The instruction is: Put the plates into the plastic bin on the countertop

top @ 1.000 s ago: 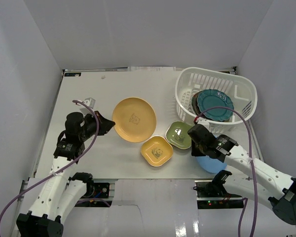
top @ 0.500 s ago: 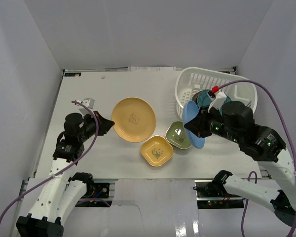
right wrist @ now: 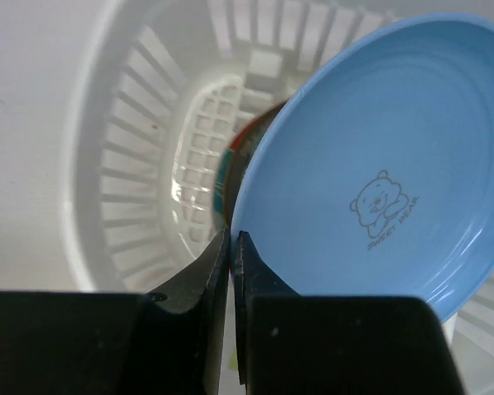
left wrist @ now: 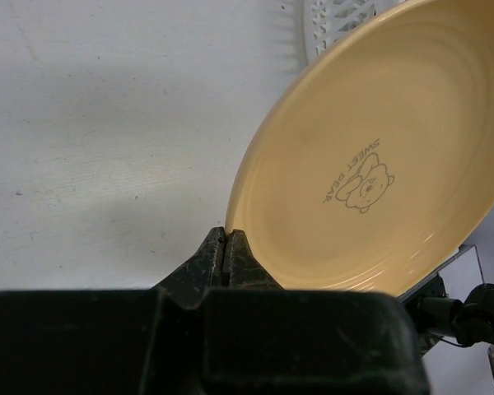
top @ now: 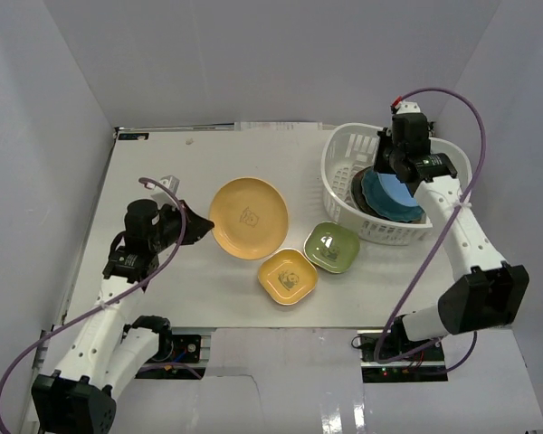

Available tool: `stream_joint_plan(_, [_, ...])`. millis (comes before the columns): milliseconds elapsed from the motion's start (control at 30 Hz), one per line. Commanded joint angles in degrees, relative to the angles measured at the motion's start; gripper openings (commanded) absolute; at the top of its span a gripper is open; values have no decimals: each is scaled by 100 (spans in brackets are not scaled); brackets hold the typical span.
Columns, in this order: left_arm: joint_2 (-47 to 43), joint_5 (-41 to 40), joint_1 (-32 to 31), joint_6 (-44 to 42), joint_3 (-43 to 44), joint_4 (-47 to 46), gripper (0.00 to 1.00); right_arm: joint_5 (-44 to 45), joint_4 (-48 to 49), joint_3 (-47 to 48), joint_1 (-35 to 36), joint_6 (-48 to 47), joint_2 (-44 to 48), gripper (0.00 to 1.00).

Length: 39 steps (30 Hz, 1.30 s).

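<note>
My left gripper [top: 200,229] is shut on the left rim of the round yellow plate [top: 250,217], which it holds above mid-table. In the left wrist view the jaws [left wrist: 226,239] pinch the rim and the plate [left wrist: 379,164] tilts up to the right. My right gripper [top: 385,172] is shut on the light blue plate [top: 395,193] and holds it tilted inside the white plastic bin [top: 339,152], over a stack of plates whose dark edge [top: 357,190] shows. The right wrist view shows the blue plate [right wrist: 379,164] above the bin's slotted wall [right wrist: 132,164]. The small square yellow plate [top: 288,276] and the green plate [top: 333,246] lie on the countertop [top: 163,154].
Pale grey walls enclose the countertop on three sides. A small grey block [top: 167,182] is fixed to my left arm. The bin stands at the back right, against the right wall. Purple cables loop over both arms.
My right arm has lifted the light blue plate from the front right of the table and swung it back over the bin. The round yellow plate is still in my left gripper.
</note>
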State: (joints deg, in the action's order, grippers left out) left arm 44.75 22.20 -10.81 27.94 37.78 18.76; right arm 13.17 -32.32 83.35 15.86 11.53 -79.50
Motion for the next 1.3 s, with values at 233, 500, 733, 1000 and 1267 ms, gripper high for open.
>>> stream_joint_plan(233, [1209, -136, -790, 405, 1493, -259, 0, -1642, 1508, -1268, -663, -11, -531, 12])
stream_joint_plan(500, [2958, -1076, -2038, 414, 3392, 92, 0, -1739, 1500, -1243, -873, 393, 327, 98])
stream_joint_plan(733, [4602, -1595, -2750, 554, 5070, 320, 0, -975, 1535, -1461, -1006, 666, 2147, 90])
stream_joint_plan(1000, [6911, -1920, -3225, 739, 8054, 1031, 0, -1922, 2018, -2577, -1006, 1395, 4099, 29])
stream_joint_plan(1267, [8602, -2052, -3568, 967, 10205, 1368, 0, -2310, 1790, -3044, -1006, 1413, 4821, 31])
